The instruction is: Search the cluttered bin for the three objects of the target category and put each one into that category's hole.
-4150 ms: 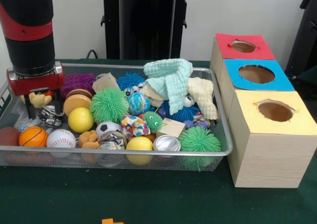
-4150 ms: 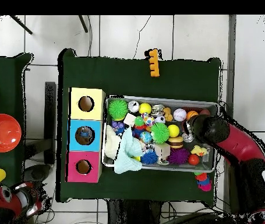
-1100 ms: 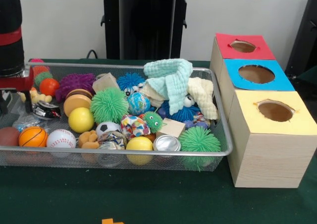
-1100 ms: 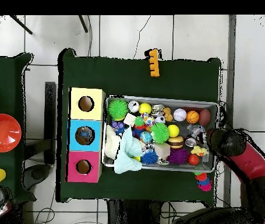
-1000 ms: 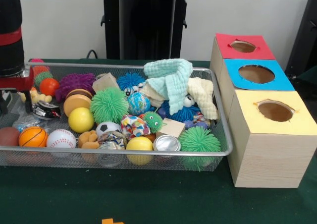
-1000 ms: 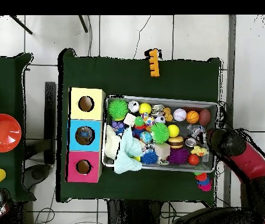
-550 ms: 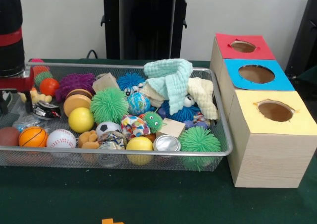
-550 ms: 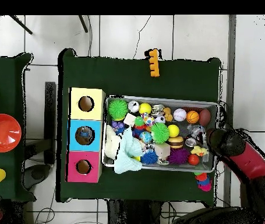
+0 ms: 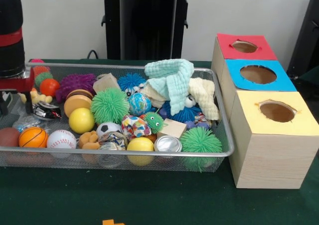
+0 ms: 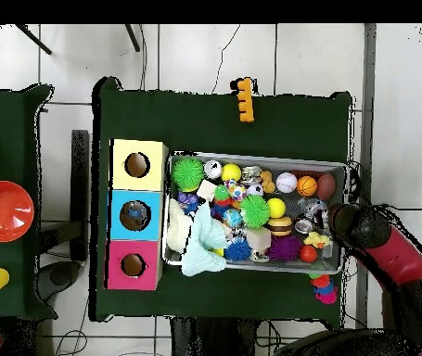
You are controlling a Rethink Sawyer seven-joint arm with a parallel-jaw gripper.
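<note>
Front view: the gripper [image 9: 14, 98] hangs at the far left end of the wire bin [image 9: 149, 158], over the left rim. 4.2 s ago it stood further in, above the yellow duck toy [image 9: 34, 96] and the crushed can [image 9: 46, 110]; since then it has drawn out to the left, and over the last 1 s it has hardly moved. Nothing hangs from it that I can see. One dark finger [image 9: 28, 101] shows beside the duck, and the other shows at the left edge, so they stand wide apart. The crushed can has shifted, but the rest of the clutter lies as it did: balls, spiky toys and the mint cloth [image 9: 172, 80] are unshifted. The 3 boxes, red [image 9: 244, 47], blue [image 9: 259, 74] and yellow [image 9: 276, 111], stand at the right, well apart from the gripper.

Overhead view: the arm [image 10: 386, 246] sits at the bin's right end, just outside the mesh, against its earlier place over the toys. All 3 holes look dark; whether any target went in cannot be told. I judge this a withdrawal without a catch, so a fresh pick is due.
</note>
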